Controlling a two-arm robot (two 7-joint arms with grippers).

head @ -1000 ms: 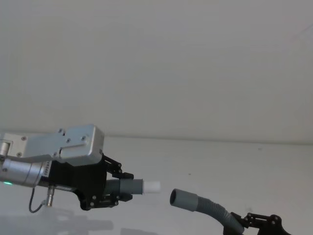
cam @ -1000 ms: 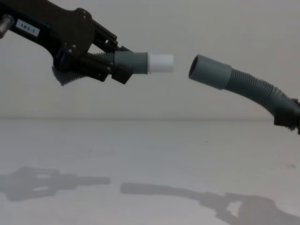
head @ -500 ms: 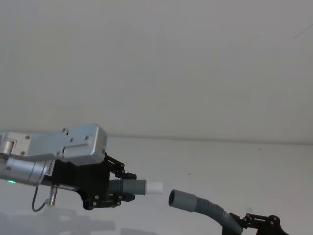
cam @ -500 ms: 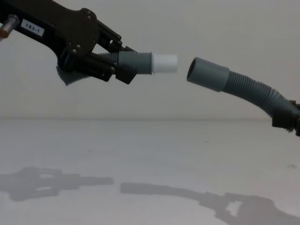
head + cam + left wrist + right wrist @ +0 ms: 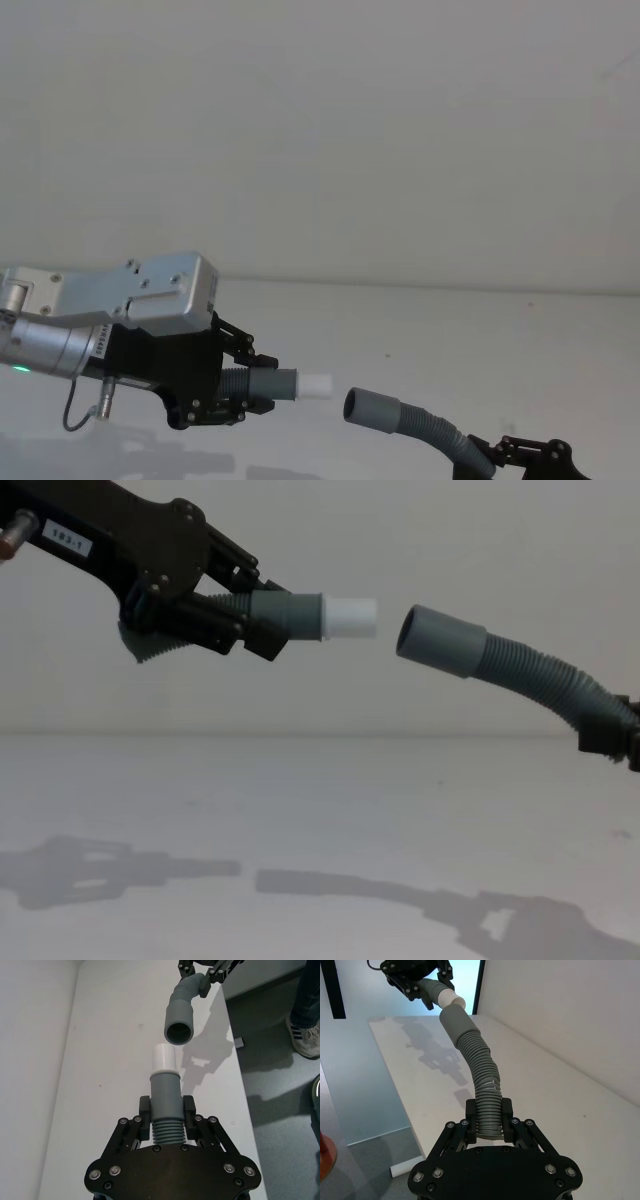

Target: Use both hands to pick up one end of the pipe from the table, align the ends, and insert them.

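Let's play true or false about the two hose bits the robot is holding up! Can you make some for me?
1. The left tool holds the short hose piece with the white tip. True.
2. The white tip is inside the grey cuff. False: a gap separates them.
3. Both hose pieces lie on the table. False: both are held in the air above it.
4. The right tool grips the long hose piece on its ribbed part. True.

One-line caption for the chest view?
Left black plastic jaw gripper holds a white spigot tip just short of the smooth grey socket cuff on the right gripper's corrugated hose.
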